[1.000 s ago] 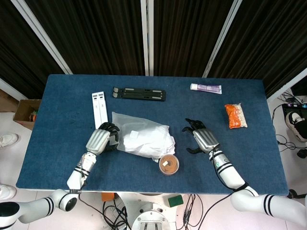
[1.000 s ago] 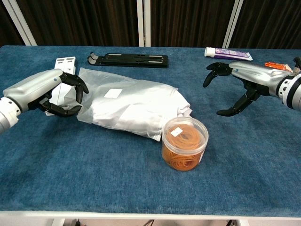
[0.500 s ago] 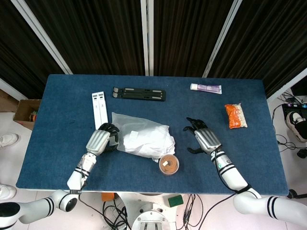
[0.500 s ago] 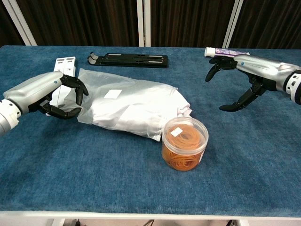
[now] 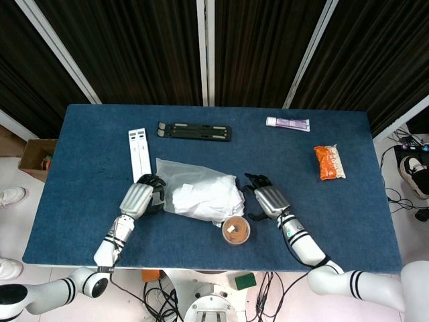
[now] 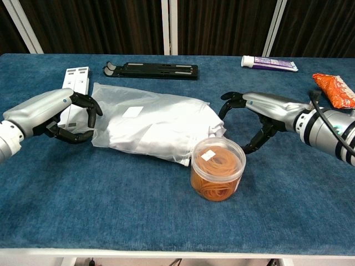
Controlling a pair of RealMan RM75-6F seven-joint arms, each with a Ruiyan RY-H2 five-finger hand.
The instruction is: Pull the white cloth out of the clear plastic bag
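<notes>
The clear plastic bag [image 6: 150, 124] lies mid-table with the white cloth [image 6: 177, 124] bunched inside; a small white label [image 6: 132, 111] on it is too small to read. The left hand [image 6: 52, 111] curls its fingers around the bag's left end. The right hand [image 6: 256, 113], fingers apart and holding nothing, hovers just right of the bag's right end. Near the bag's front stands a clear tub of rubber bands [image 6: 218, 169]. Farther off lie a white strip [image 5: 139, 154], a black stand [image 5: 195, 131], a toothpaste tube [image 5: 287, 123] with unreadable print, and an orange snack packet [image 5: 329, 162].
</notes>
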